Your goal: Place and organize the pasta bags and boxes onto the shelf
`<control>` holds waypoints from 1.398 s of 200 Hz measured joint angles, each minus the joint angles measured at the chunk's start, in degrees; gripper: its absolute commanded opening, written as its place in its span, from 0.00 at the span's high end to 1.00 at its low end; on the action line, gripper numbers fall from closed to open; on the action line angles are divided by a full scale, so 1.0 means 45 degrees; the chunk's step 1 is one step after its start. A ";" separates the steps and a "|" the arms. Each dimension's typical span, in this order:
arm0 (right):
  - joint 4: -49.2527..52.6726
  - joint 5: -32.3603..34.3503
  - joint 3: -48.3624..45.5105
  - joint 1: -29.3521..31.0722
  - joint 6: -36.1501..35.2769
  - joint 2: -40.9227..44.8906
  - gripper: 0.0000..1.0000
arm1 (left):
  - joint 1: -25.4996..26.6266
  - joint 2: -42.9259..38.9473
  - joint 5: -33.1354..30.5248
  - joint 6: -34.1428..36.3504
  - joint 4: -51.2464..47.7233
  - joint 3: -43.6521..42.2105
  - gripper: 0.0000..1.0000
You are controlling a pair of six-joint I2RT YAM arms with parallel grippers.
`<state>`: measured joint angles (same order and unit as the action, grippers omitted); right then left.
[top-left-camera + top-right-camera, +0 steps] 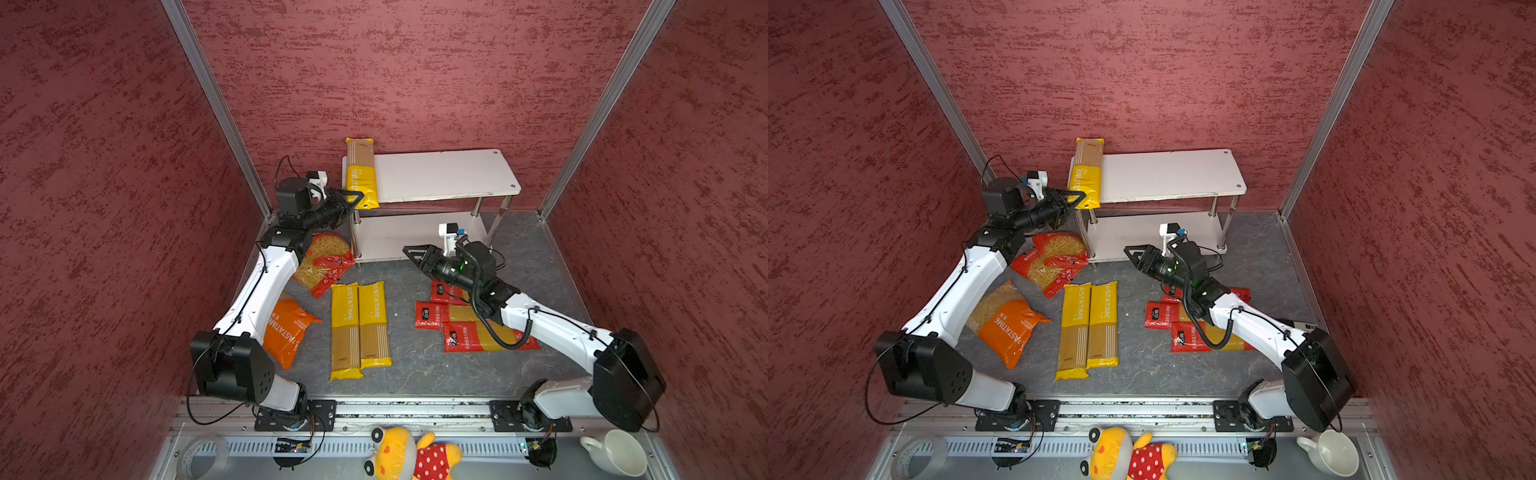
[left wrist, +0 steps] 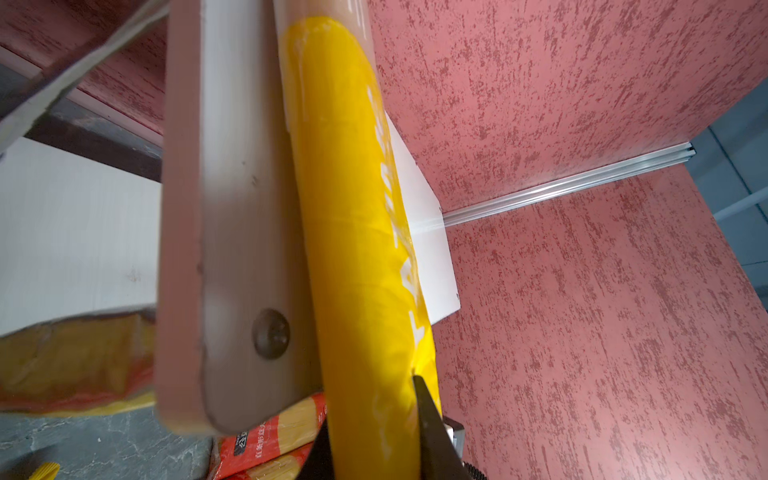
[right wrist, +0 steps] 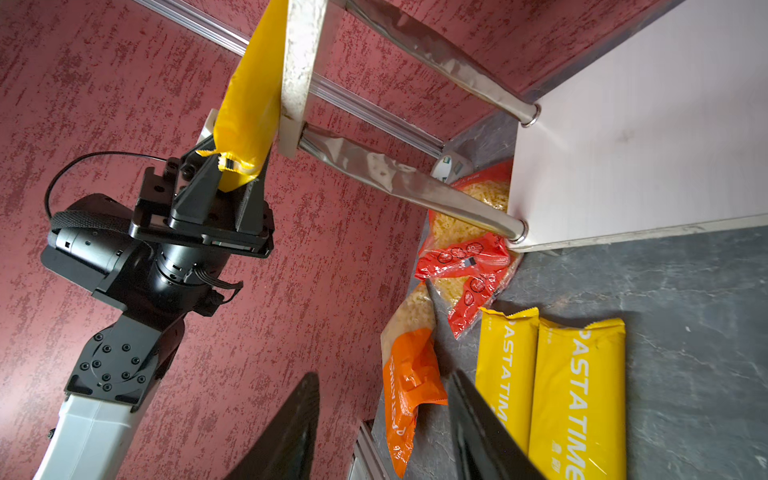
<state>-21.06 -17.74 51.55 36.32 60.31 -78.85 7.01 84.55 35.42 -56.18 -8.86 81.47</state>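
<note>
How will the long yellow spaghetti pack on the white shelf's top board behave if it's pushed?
Likely stiff: the long yellow spaghetti pack sticks out past the back edge of the white top board without visibly drooping. Its film looks glossy, so it should probably slide easily.

Right gripper (image 1: 409, 250): bare grey floor (image 1: 399, 274) near the tips, free. Lower board of shelf (image 1: 436, 178) close alongside; chrome leg (image 3: 415, 187) and red short-pasta bag (image 3: 465, 253) ahead.

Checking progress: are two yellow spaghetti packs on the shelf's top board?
No, only one yellow spaghetti pack lies on the top board; two other yellow packs lie on the table.
</note>
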 measured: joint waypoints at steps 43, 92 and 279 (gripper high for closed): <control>0.0005 0.0000 -0.0350 -0.0136 -0.0112 0.0282 0.50 | 0.0005 0.0000 -0.0097 -0.0185 0.0015 -0.0010 0.97; 0.0000 -0.0015 -0.0350 -0.0248 -0.0204 0.0282 0.50 | -0.0039 -0.0049 -0.0073 -0.0253 0.0214 -0.0044 0.45; 0.0301 -0.0903 -0.0131 -0.0296 0.0063 -0.1554 0.62 | -0.1263 -0.2851 -0.0228 0.1749 -0.2302 -0.2181 0.23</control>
<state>-19.70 -21.80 50.96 34.98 60.60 -85.84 1.32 71.72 34.39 -48.31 -19.22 71.66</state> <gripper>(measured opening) 0.388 0.762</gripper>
